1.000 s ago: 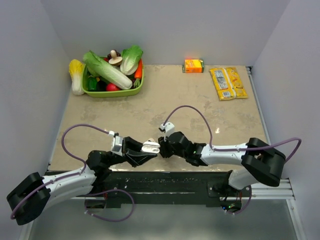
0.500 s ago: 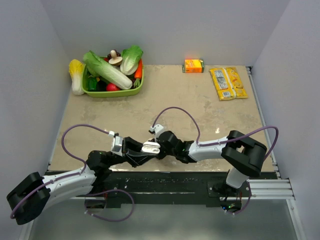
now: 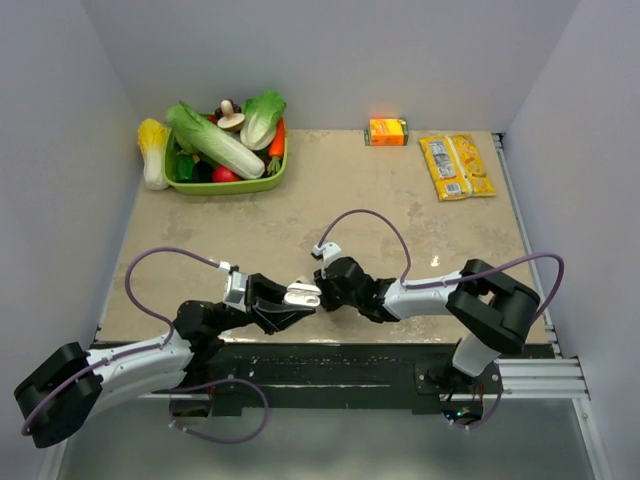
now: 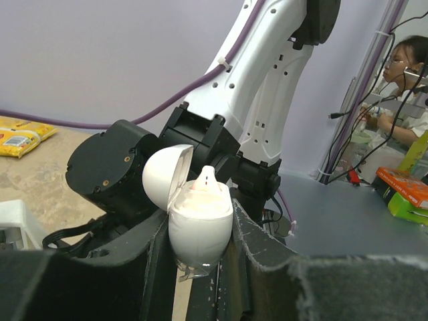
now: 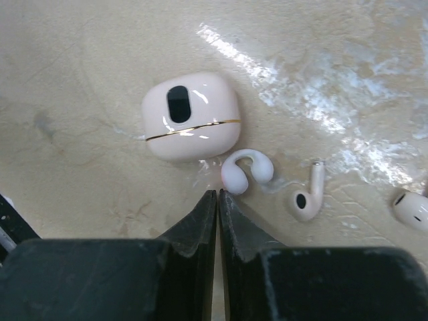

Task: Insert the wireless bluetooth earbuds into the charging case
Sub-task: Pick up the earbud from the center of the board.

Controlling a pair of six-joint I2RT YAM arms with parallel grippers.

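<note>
My left hand (image 3: 292, 303) is clenched on the charging case (image 4: 200, 231). The case is held upright near the tabletop's front edge, with its lid hinged open and one earbud (image 4: 208, 180) protruding from the top. My right hand (image 5: 218, 196) is pressed closed on nothing, pointing down at the tabletop (image 5: 80, 60). Just beyond its tips lie a squarish pink case (image 5: 190, 115), a hooked earpiece (image 5: 246, 172), a stemmed earbud (image 5: 306, 198) and an edge earbud (image 5: 411, 208).

Table (image 3: 420, 215): beige marbled stone-look top, glossy, with streaks of bright light glare (image 5: 234, 47).
Walls (image 3: 330, 60): plain pale lilac panels enclosing left, back and right sides.
Near edge: black mounting plate (image 3: 330, 362) on silver rail (image 3: 560, 378).
</note>
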